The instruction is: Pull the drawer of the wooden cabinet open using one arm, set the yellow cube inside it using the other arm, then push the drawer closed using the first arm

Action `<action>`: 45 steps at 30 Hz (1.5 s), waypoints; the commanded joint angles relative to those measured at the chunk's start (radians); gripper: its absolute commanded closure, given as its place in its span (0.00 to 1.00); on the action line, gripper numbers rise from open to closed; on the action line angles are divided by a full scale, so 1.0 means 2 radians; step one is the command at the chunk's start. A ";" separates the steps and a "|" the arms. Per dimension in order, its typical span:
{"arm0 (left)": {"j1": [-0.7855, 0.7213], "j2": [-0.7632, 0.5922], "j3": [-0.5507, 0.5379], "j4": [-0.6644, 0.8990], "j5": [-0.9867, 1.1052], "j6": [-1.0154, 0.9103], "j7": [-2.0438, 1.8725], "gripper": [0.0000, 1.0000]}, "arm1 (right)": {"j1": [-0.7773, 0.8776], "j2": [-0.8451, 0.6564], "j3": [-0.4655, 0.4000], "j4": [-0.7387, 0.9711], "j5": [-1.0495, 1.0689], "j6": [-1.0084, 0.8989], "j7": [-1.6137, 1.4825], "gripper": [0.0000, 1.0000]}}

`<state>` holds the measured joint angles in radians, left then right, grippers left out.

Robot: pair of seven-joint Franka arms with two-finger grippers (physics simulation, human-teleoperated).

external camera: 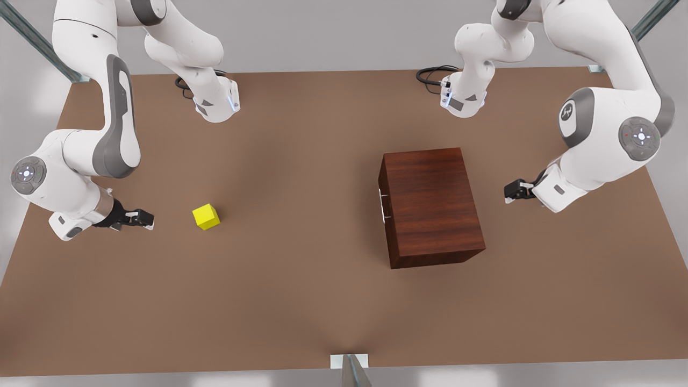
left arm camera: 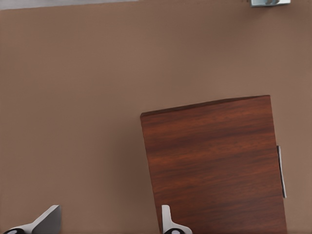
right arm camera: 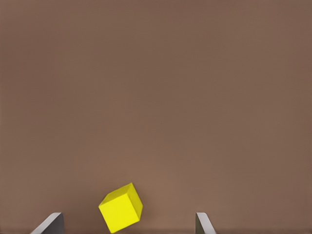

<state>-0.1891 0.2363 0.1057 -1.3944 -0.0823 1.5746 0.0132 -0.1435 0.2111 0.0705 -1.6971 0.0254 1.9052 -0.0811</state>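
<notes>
Brown and bare, the counter [external camera: 301,301] carries the wooden cabinet [external camera: 430,207] toward the front view's right and the yellow cube [external camera: 206,216] toward the front view's left, well apart from each other; grey walls are seen behind. The drawer is judged to be fully shut, since its silver handle [external camera: 384,205] lies flat against the cabinet face that is turned toward the cube. The left gripper [external camera: 517,190] is held beside the cabinet's opposite side, on the front view's right, with its fingers [left arm camera: 168,219] spread apart and nothing between them; the handle is therefore on the far side of the cabinet from it, and the cabinet must be passed over or around before a pull is possible. The right gripper [external camera: 141,218] is held near the cube, also spread open and empty; the cube lies just ahead of it, rotated a little against the fingers' line.
</notes>
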 commanded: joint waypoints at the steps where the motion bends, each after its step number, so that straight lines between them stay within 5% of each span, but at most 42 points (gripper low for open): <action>1: 0.000 0.000 0.000 0.001 0.001 0.003 0.005 0.00 | 0.000 0.000 0.000 0.000 0.000 -0.001 -0.005 0.00; 4: -0.032 0.012 0.000 0.014 0.030 0.003 -0.007 0.00 | 0.000 0.000 0.001 0.000 -0.023 -0.003 0.009 0.00; 7: -0.075 0.011 -0.008 0.014 0.028 0.002 0.019 0.00 | -0.005 0.010 -0.005 0.033 -0.029 -0.039 0.336 0.00; 11: -0.232 0.102 -0.017 0.095 0.033 0.048 -0.271 0.00 | -0.003 0.013 -0.023 0.034 -0.024 -0.032 0.455 0.00; 14: -0.284 0.132 -0.019 0.114 0.037 0.056 -0.438 0.00 | -0.004 0.020 -0.023 0.036 -0.022 -0.031 0.505 0.00; 21: -0.304 0.213 -0.020 0.113 0.063 0.109 -0.655 0.00 | -0.003 0.025 -0.021 0.036 -0.023 -0.031 0.509 0.00; 31: -0.314 0.232 -0.013 0.087 0.172 0.117 -0.570 0.00 | -0.002 0.029 -0.019 0.036 -0.024 -0.030 0.526 0.00; 45: -0.317 0.232 -0.014 0.041 0.192 0.116 -0.521 0.00 | -0.001 0.030 -0.018 0.036 -0.024 -0.017 0.527 0.00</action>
<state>-0.8217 0.7036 0.0760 -1.3096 0.3019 1.7989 -0.9263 -0.1451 0.2725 0.0352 -1.6265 -0.0229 1.8687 0.8428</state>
